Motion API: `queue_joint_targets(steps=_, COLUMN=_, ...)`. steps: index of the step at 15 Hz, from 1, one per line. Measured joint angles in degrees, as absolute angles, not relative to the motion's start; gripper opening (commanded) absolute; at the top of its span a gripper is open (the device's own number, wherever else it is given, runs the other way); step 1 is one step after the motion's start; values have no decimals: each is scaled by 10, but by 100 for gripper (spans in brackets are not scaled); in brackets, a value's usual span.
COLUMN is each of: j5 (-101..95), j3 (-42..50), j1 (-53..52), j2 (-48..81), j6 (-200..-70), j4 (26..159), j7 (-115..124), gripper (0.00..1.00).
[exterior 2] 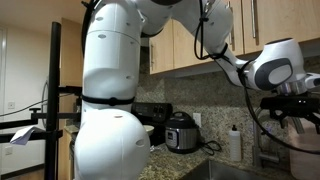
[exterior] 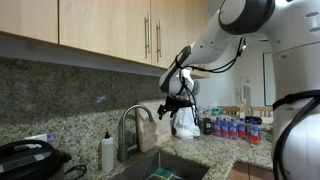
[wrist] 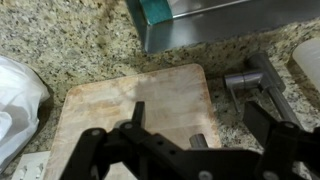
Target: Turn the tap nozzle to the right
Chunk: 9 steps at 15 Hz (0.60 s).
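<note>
The tap nozzle [exterior: 133,118] is a slim grey gooseneck faucet that arches over the sink [exterior: 160,166]. In the wrist view its grey metal body [wrist: 248,79] shows at the right, beside the cutting board. My gripper [exterior: 171,104] hangs open and empty in the air just beside the spout's tip, a little above it and not touching. In the wrist view the open black fingers [wrist: 185,142] frame the wooden board. In an exterior view the gripper [exterior 2: 291,107] is at the far right edge.
A wooden cutting board [wrist: 140,110] is by the faucet. A pale soap bottle [exterior: 107,152] stands on the faucet's other side. A white bag [exterior: 186,123], small bottles [exterior: 232,127] and a black cooker [exterior: 25,160] sit on the granite counter. Cabinets hang overhead.
</note>
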State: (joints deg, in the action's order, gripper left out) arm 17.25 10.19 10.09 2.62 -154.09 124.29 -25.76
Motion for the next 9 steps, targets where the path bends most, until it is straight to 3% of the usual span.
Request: queue_joint_targets(steps=9, j5=70, j3=131, j1=111, j2=-56, j6=-1387, j4=1278, j7=-271, gripper=100)
